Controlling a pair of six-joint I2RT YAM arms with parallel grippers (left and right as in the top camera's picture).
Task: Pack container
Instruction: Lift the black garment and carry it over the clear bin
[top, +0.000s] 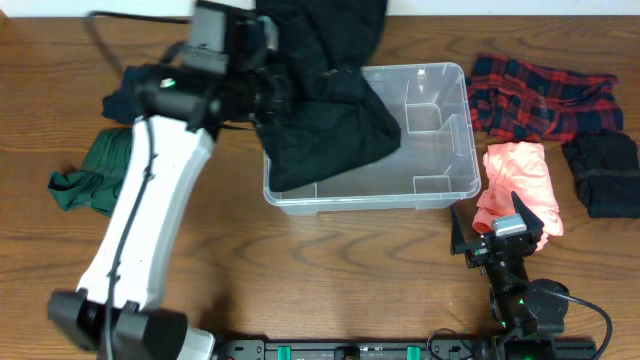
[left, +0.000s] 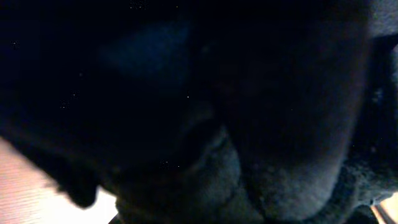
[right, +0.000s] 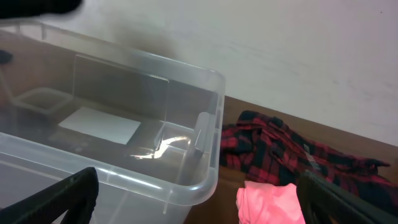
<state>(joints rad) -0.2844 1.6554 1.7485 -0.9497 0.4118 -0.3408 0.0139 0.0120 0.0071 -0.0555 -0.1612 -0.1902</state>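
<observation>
The left claw (top: 280, 88), clamped on the black crumpled garment (top: 330, 120), should shift toward 3 o'clock before dropping it inside the clear rectangular plastic container (top: 440, 198). The right claw (top: 490, 225) gapes wide.

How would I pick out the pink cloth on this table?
From above, find the clear plastic container mid-table. Just off its right side lies a crumpled pink cloth, below the red plaid shirt and left of a dark folded garment. It is the only bright salmon-pink piece; its neighbours are dark or checked.
</observation>
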